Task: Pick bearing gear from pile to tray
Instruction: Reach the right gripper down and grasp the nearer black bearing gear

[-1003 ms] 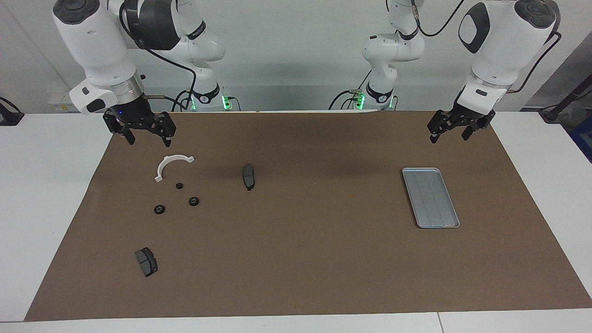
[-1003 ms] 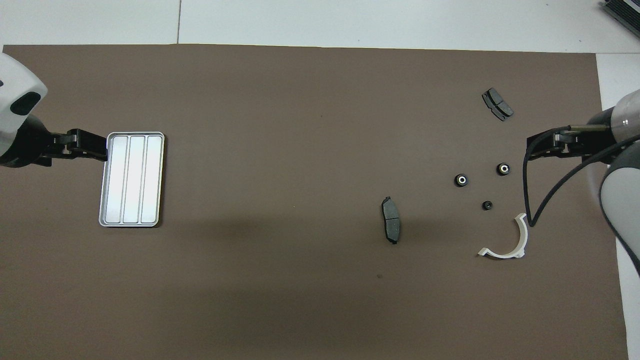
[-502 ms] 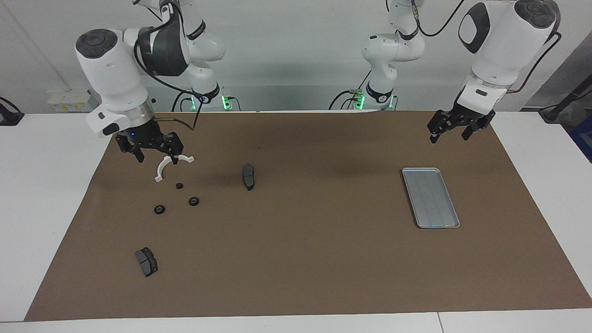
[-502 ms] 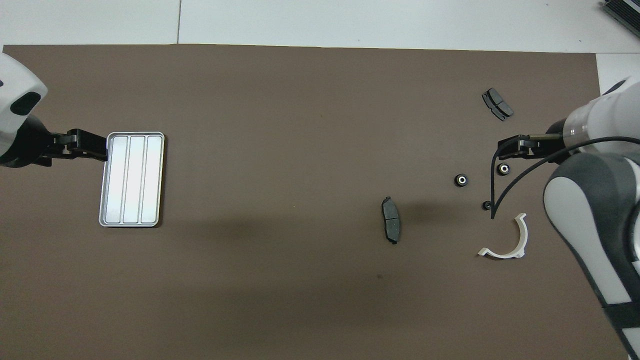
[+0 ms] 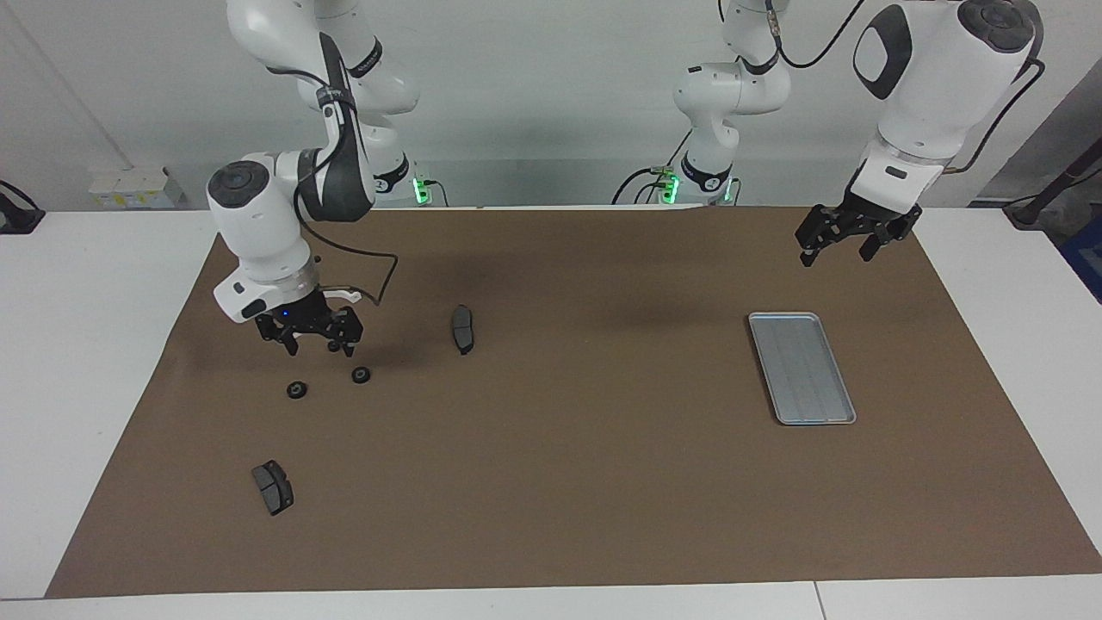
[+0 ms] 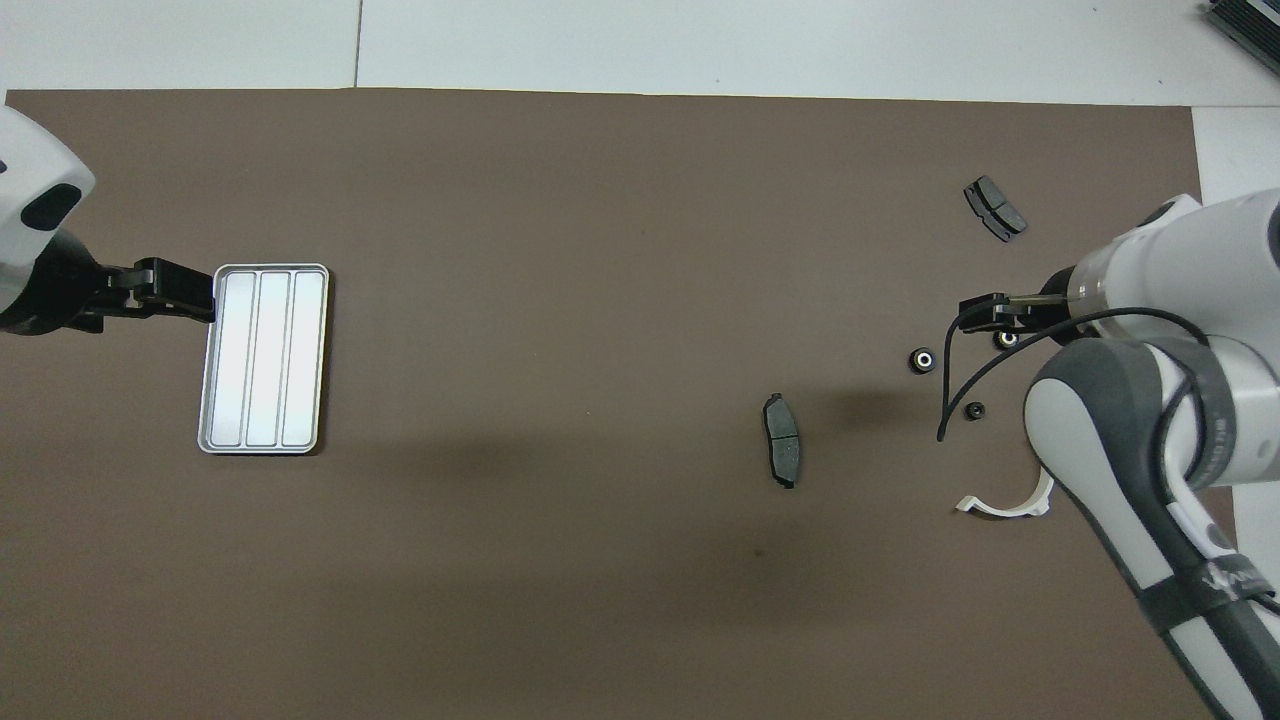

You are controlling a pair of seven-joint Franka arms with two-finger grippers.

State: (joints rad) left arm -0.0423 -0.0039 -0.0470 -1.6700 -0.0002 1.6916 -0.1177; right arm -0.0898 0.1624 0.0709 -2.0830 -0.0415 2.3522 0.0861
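Note:
The pile lies at the right arm's end of the brown mat. It holds three small black gears (image 5: 297, 389) (image 5: 361, 375) (image 6: 973, 410), two dark brake pads (image 5: 462, 329) (image 5: 272, 486) and a white arc piece (image 6: 1000, 506) partly hidden under the right arm. My right gripper (image 5: 318, 349) is open and hangs low over the gears, holding nothing; it also shows in the overhead view (image 6: 985, 312). The empty silver tray (image 5: 801, 368) lies at the left arm's end. My left gripper (image 5: 839, 245) is open and waits in the air beside the tray's nearer end.
The brown mat (image 5: 560, 482) covers most of the white table. One brake pad (image 6: 781, 453) lies toward the middle, the other (image 6: 995, 208) farther from the robots than the gears. The right arm's black cable (image 6: 950, 390) hangs over the gears.
My right arm has come down over the gears, now covering the white arc. The left arm and all parts have stayed still.

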